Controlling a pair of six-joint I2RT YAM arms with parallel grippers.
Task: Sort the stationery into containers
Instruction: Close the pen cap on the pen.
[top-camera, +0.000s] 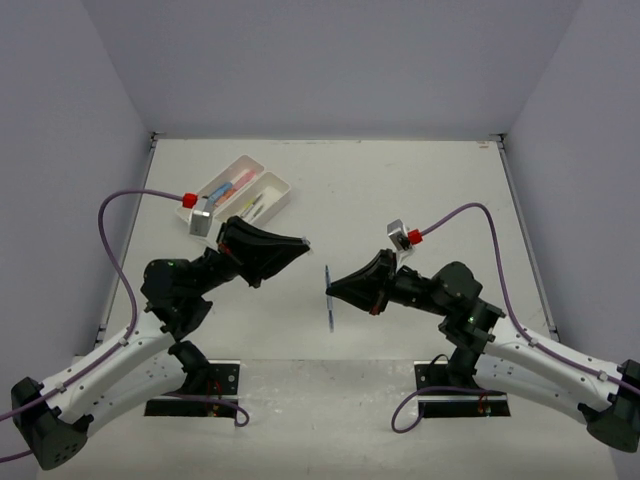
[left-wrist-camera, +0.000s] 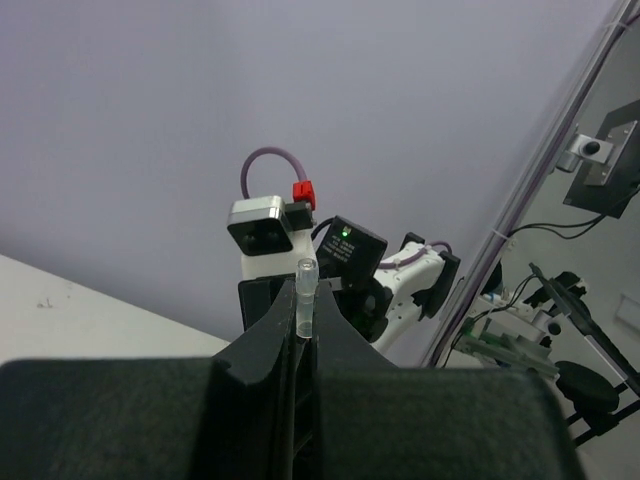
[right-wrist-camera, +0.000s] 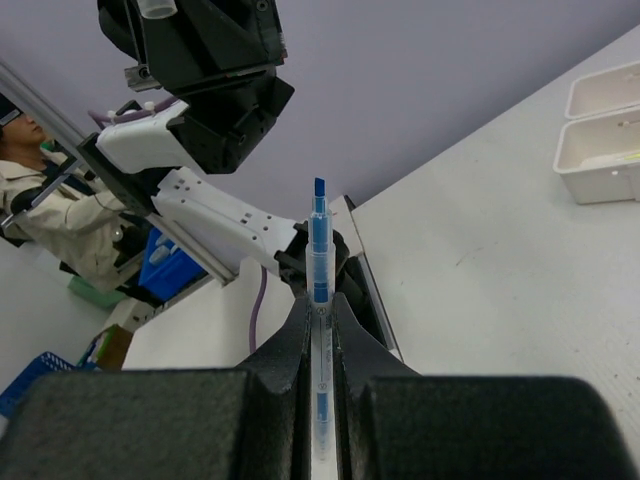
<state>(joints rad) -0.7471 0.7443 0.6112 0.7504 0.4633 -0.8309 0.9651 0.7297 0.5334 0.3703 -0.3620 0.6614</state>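
Note:
My right gripper (top-camera: 331, 288) is raised above the table's middle and shut on a thin blue pen (top-camera: 329, 306). In the right wrist view the pen (right-wrist-camera: 320, 245) sticks out past the fingertips of that gripper (right-wrist-camera: 320, 305). My left gripper (top-camera: 302, 243) is raised too and points at the right one across a short gap. It (left-wrist-camera: 300, 330) is shut on a small clear cap-like tube (left-wrist-camera: 305, 290). Two white trays (top-camera: 204, 222) lie side by side at the back left, with markers and pens inside. Their ends show in the right wrist view (right-wrist-camera: 600, 165).
Purple cables (top-camera: 130, 200) loop above both arms. The arm bases (top-camera: 195, 385) sit at the near edge. Grey walls close off the table on three sides. Beyond the table a person (right-wrist-camera: 40, 200) and a blue bin (right-wrist-camera: 165, 265) appear in the right wrist view.

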